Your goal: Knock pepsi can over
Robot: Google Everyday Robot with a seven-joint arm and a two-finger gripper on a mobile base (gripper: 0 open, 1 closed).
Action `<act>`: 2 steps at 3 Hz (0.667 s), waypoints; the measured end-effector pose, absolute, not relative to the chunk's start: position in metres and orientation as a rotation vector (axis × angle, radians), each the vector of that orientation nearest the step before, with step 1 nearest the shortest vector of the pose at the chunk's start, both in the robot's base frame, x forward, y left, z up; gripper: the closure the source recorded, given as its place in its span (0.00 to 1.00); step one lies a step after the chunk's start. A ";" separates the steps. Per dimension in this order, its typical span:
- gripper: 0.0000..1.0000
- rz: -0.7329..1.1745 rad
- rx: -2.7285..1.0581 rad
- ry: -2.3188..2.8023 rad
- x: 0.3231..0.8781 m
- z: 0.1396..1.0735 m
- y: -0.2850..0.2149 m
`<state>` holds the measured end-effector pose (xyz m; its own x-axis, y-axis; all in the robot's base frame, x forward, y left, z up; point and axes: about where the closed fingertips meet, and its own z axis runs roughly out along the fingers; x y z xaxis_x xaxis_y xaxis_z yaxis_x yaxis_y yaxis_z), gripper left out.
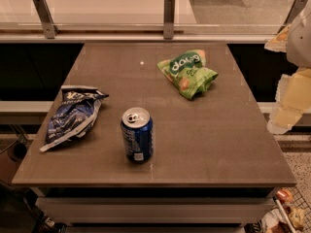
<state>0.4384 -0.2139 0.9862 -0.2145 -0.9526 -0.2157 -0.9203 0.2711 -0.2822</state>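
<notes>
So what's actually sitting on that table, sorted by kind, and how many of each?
Soda cans: 1, the pepsi can, standing upright.
Snack bags: 2, the dark blue-and-white chip bag and the green snack bag.
Total: 3 things on the table.
The gripper is at the right edge of the view, touching none of them.

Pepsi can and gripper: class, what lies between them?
Only bare table lies between the pepsi can and the gripper at the right edge, in the camera view.
</notes>
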 end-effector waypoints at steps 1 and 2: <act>0.00 -0.132 -1.704 2.202 0.438 0.987 -0.214; 0.00 -0.061 -1.683 2.158 0.435 0.985 -0.208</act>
